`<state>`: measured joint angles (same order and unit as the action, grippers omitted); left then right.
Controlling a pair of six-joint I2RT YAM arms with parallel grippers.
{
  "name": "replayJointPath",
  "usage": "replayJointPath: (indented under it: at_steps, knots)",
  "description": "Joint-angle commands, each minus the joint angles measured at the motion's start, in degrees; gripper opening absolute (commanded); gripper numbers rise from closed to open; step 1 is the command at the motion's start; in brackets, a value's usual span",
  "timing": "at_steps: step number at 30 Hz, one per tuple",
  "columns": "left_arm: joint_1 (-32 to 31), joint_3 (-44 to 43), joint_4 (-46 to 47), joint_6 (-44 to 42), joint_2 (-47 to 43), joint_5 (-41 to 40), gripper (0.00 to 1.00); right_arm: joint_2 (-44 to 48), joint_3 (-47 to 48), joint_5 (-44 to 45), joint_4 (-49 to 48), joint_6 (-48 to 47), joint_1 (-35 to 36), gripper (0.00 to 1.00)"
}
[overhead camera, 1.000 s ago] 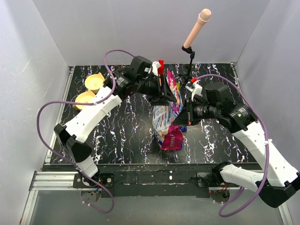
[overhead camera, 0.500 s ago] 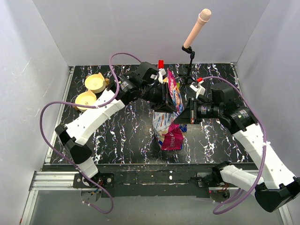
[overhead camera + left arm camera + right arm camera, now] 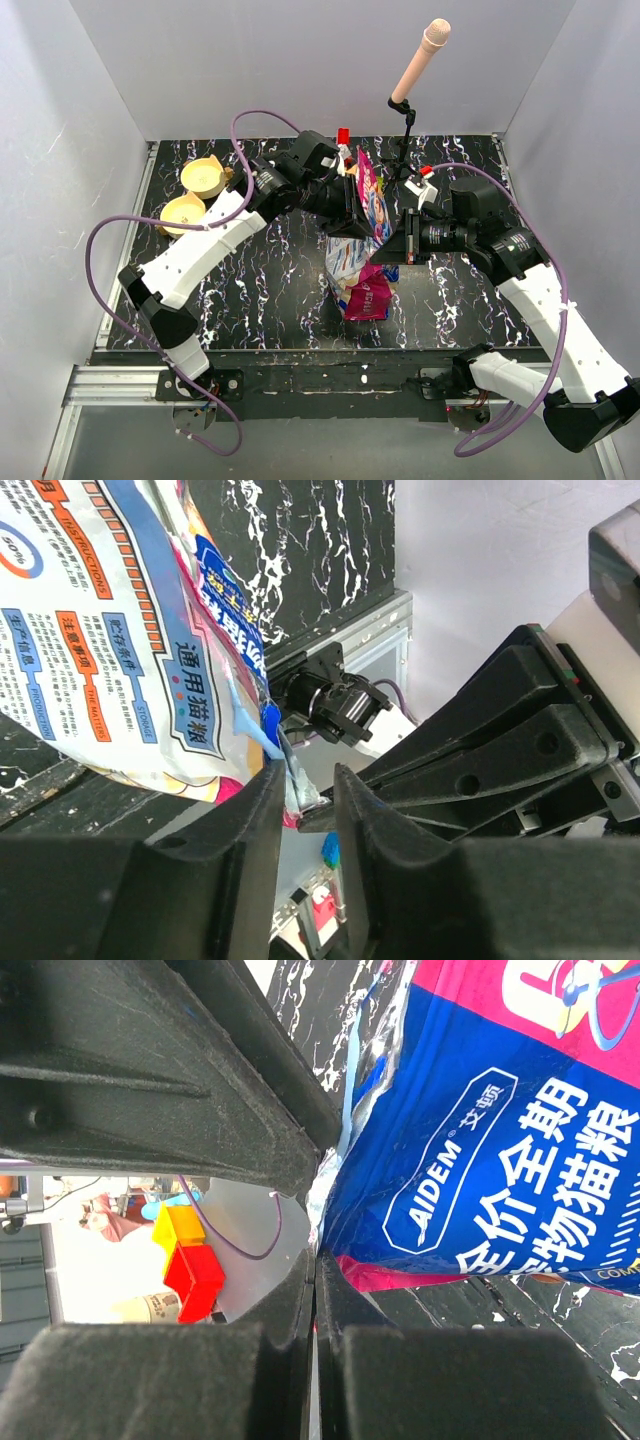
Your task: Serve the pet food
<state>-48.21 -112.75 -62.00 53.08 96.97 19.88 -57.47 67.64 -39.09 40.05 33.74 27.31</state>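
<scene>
The pet food bag (image 3: 350, 258), glossy white, blue and magenta foil, stands upright at the middle of the black marbled table; the kibble inside is hidden. My right gripper (image 3: 385, 250) comes in from the right and is shut on the bag's side edge. In the right wrist view its jaws (image 3: 315, 1255) meet on the foil seam beside the blue panel (image 3: 480, 1140). My left gripper (image 3: 358, 205) reaches the bag's top from the left. In the left wrist view its jaws (image 3: 308, 780) stand a narrow gap apart, with the bag's (image 3: 110, 630) torn silver edge lying between the tips against one finger.
Two tan bowls (image 3: 205, 177) (image 3: 183, 211) sit at the far left of the table. A microphone (image 3: 418, 62) on a thin stand rises at the back, right of centre. Red and yellow toy blocks (image 3: 185, 1260) show behind the left arm. White walls enclose three sides.
The left gripper's jaws have narrowed around the bag's top edge, and the left gripper has shifted slightly toward the front. The right gripper has stayed at about the same height and keeps its grip.
</scene>
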Motion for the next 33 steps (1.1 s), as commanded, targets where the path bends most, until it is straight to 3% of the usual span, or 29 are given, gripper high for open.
replayJointPath:
  at_steps: [1,3,8,28,33]
  knots:
    - [0.1,-0.3,-1.2,0.3,-3.8,-3.7,0.32,0.3,0.1,-0.9,-3.4,-0.4,-0.4,0.01]
    - [0.7,0.3,-1.0,0.6,-4.4,-4.0,0.35,0.2,0.1,-0.9,-3.4,-0.4,-0.4,0.01]
    - [1.3,0.2,-1.3,1.1,-4.2,-4.4,0.28,0.0,0.3,-1.2,-3.1,-0.6,-0.4,0.01]
    - [2.1,4.2,4.1,1.9,-1.5,3.1,0.27,-0.4,0.7,-1.7,-3.0,-1.1,-0.4,0.01]
    - [2.1,3.7,3.5,1.9,-0.4,3.4,0.21,-0.3,0.6,-1.8,-3.1,-1.1,-0.4,0.01]
